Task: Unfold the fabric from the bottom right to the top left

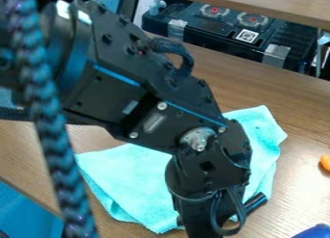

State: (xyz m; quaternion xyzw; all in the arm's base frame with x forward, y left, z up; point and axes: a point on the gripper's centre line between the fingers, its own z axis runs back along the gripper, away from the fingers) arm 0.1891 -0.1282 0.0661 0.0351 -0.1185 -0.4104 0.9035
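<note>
The black gripper (213, 227) hangs at the bottom of the view, right of centre, over the near edge of the fabric; its fingertips are cut off by the view's lower edge. The turquoise fabric (132, 177) lies on the wooden table, spread out under the arm. Its upper right corner sticks out beyond the arm, and its left part reaches a point at the left. Layered edges show along its lower left side. The arm hides the middle of the fabric, and whether the gripper touches it cannot be seen.
An orange object (325, 162) lies at the right edge, and a blue object (313, 231) at the bottom right corner. A black case (226, 37) stands behind the table (290, 102). A braided cable (48, 116) hangs in front at the left.
</note>
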